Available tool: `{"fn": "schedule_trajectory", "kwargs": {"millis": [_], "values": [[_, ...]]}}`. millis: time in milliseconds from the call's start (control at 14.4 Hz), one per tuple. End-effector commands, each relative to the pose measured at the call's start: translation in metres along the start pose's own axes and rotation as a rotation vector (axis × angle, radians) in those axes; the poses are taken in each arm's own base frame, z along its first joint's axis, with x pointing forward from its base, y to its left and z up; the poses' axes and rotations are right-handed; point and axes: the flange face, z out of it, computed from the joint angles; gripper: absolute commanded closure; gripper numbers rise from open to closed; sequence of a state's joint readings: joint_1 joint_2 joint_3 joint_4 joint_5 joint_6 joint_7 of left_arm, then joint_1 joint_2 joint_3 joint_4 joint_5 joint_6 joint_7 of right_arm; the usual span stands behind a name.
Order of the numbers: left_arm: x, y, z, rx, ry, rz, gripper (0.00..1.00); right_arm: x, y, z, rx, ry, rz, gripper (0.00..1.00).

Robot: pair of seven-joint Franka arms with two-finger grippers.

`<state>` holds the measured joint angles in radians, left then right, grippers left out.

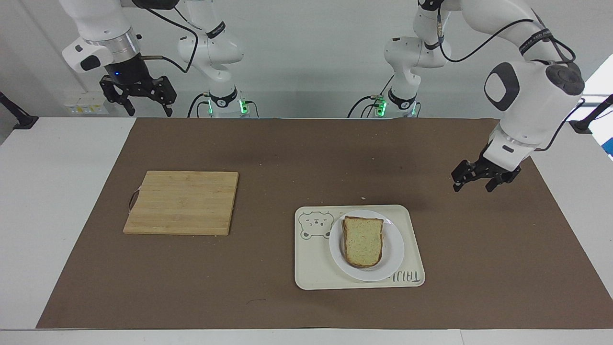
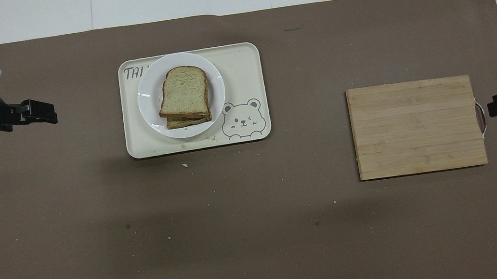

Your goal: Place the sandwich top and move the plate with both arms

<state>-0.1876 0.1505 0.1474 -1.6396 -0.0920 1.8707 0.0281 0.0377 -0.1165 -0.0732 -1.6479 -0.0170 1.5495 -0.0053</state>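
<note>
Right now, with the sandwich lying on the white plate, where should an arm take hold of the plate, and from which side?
Probably the bare rim of the plate toward the left arm's end: the sandwich top leaves the widest free margin there. Come in low and sideways, over the tray edge; the open left end effector is on that side.

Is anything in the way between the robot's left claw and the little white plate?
No. Only bare brown mat lies between the open left gripper, up over the mat, and the plate on the tray.
</note>
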Motion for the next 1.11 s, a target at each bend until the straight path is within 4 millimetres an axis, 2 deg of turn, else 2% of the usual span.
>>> {"fn": "schedule_trajectory", "kwargs": {"millis": [0, 348, 488, 1045], "values": [[-0.019, 0.003, -0.042, 0.016, -0.024, 0.063, 0.00, 0.002, 0.003, 0.000, -0.019, -0.006, -0.011, 0.00], [-0.021, 0.004, -0.073, 0.067, -0.068, 0.113, 0.00, -0.001, 0.004, -0.005, -0.007, 0.003, 0.005, 0.00], [-0.023, 0.008, -0.074, 0.071, -0.061, 0.126, 0.00, -0.001, 0.006, -0.005, -0.007, 0.003, 0.010, 0.00], [-0.026, -0.002, -0.073, 0.068, -0.076, 0.109, 0.00, -0.001, 0.008, -0.005, -0.009, 0.003, 0.010, 0.00]]}}
